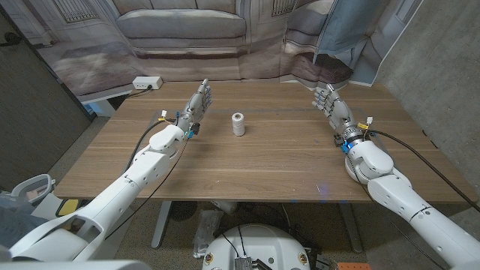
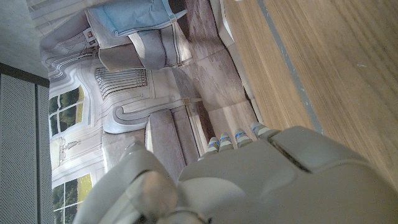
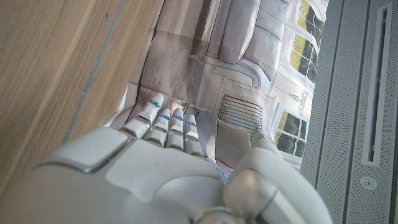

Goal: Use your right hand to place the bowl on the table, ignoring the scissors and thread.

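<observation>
- Right hand poised above far right of wooden table, fingers extended and apart, grasping nothing.
- Left hand likewise raised at far left, fingers loosely spread, also holding nothing.
- Spool of thread standing upright between both hands, well apart from each.
- No bowl to be found on the table or in either hand; no scissors either.
- Risk, as judged: with nothing to place, a reach could drift toward the spool instead, toppling or grasping the very distractor meant to be ignored.
</observation>
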`<action>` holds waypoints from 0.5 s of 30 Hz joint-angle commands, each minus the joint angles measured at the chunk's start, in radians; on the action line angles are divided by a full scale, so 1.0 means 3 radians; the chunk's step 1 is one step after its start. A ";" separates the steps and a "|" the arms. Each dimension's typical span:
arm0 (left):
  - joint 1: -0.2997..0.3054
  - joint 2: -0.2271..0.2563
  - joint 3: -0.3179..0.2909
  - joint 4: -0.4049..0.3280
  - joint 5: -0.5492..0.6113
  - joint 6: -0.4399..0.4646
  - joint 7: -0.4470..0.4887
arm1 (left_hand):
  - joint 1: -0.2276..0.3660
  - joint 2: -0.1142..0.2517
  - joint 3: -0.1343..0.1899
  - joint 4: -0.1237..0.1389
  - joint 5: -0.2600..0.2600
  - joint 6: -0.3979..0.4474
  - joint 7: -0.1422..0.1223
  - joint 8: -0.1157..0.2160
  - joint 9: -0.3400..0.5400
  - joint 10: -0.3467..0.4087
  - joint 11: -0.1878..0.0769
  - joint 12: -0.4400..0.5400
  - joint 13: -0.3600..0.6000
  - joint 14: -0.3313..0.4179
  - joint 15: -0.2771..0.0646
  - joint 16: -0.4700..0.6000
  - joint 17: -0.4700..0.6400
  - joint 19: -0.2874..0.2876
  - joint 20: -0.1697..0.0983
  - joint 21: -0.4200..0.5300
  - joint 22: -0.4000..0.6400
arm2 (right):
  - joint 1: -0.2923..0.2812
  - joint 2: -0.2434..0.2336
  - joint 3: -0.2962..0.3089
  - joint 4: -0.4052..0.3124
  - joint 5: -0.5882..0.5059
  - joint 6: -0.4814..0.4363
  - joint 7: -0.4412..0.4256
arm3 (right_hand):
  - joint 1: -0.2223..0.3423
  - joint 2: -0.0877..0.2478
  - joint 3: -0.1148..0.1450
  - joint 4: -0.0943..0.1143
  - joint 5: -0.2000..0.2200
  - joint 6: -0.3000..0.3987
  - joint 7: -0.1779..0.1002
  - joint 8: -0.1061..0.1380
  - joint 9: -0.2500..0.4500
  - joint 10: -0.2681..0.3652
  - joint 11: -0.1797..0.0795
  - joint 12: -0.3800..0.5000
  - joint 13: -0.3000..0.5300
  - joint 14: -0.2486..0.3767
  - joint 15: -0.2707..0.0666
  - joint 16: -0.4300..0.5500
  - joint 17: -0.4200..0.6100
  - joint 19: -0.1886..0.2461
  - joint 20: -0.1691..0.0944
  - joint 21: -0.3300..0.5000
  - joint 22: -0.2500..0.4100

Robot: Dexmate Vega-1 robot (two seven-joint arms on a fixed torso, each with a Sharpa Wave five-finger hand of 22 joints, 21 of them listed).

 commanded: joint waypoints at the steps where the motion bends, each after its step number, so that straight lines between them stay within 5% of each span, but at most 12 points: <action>1: 0.0004 0.0018 0.0010 -0.0081 0.0024 0.0048 0.0028 | 0.0032 0.0005 0.0001 -0.0011 -0.0010 -0.0167 0.0013 0.0002 0.0008 -0.0098 0.0021 0.0018 0.0012 -0.0154 0.0024 0.0017 0.0011 -0.0042 -0.0146 0.0003 0.0017 | -0.0143 -0.0065 0.0094 -0.0072 0.0031 0.0045 0.0000 | 0.0041 -0.0006 0.0015 -0.0019 -0.0002 0.0033 -0.0006 0.0010 0.0020 0.0037 -0.0007 0.0024 0.0007 0.0042 -0.0006 0.0010 0.0017 0.0033 -0.0094 -0.0008 0.0018; 15: -0.0032 -0.0050 0.0028 0.0030 -0.0006 -0.0030 -0.0051 | 0.0041 0.0013 -0.0004 -0.0013 -0.0016 -0.0170 0.0009 -0.0001 0.0008 -0.0111 0.0010 0.0013 0.0012 -0.0159 0.0019 0.0016 0.0012 -0.0054 -0.0141 0.0000 0.0017 | -0.0251 -0.0148 0.0150 -0.0185 -0.0001 0.0020 -0.0016 | 0.0044 0.0001 0.0013 -0.0022 -0.0007 0.0043 -0.0011 0.0008 0.0020 0.0041 -0.0006 0.0019 0.0007 0.0043 -0.0005 0.0005 0.0019 0.0036 -0.0092 -0.0021 0.0019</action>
